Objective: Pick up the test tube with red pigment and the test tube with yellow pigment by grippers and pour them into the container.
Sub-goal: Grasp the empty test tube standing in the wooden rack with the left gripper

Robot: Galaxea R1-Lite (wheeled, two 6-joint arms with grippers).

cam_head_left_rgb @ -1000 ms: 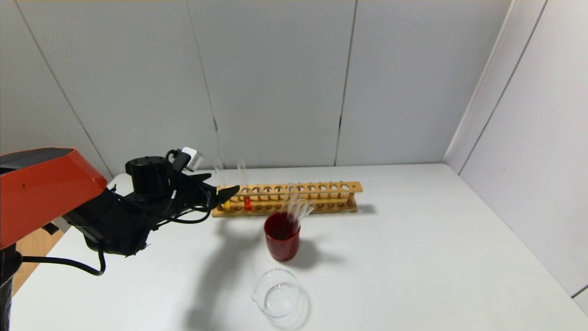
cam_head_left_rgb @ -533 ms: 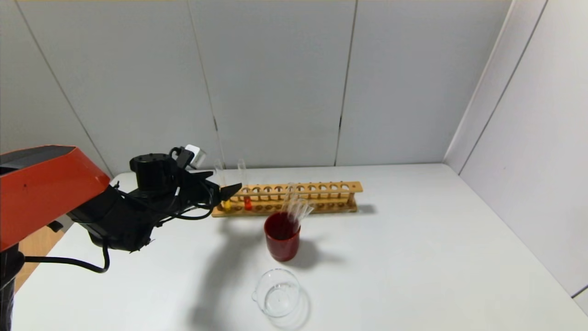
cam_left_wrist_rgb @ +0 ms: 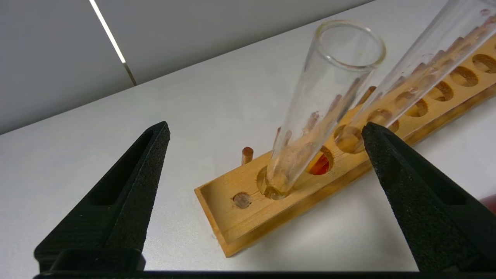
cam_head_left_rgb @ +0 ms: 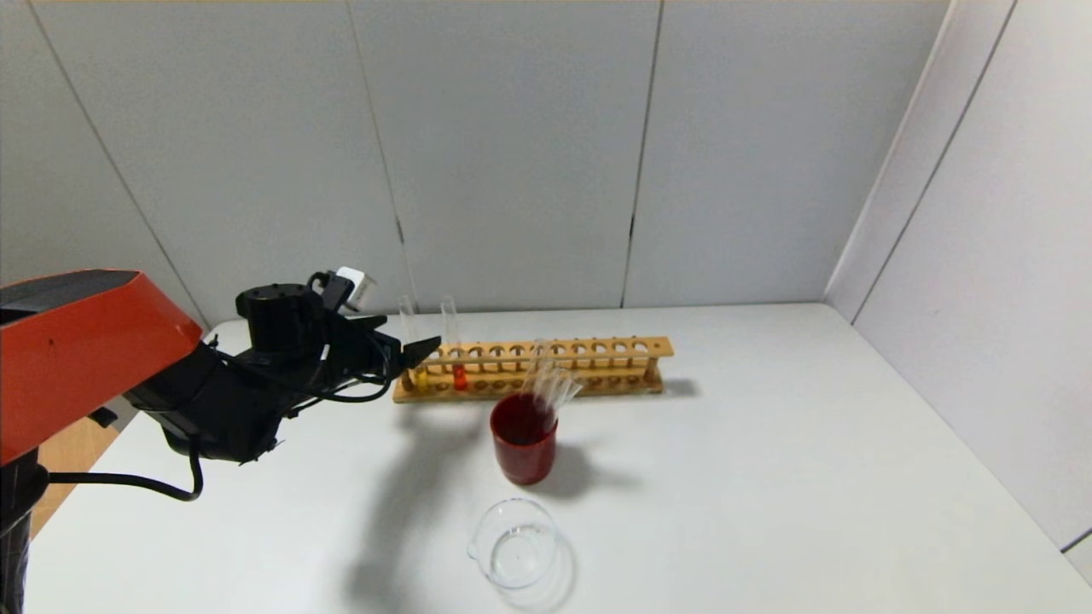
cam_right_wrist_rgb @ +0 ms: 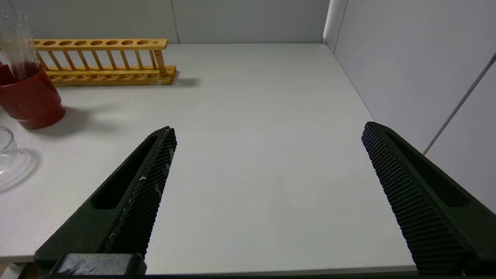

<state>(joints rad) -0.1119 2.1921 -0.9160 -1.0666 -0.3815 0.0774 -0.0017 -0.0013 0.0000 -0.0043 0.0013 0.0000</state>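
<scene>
Left gripper (cam_head_left_rgb: 401, 350) hangs at the left end of the wooden rack (cam_head_left_rgb: 597, 348), fingers spread wide and gripping nothing, lined up on the test tube with yellow pigment (cam_head_left_rgb: 409, 341) in the end hole, the test tube with red pigment (cam_head_left_rgb: 452, 341) standing just beside it in the same rack. This looks like the reach before the first pick; next it must slide in around the yellow tube alone and close gently without knocking its red neighbour. The container (cam_head_left_rgb: 514, 542) waits in front of the rack, beyond a red cup (cam_head_left_rgb: 523, 448) of clear tubes standing on the carry path, while the right gripper (cam_right_wrist_rgb: 267, 193) idles off past the rack's far end, fingers spread too.
</scene>
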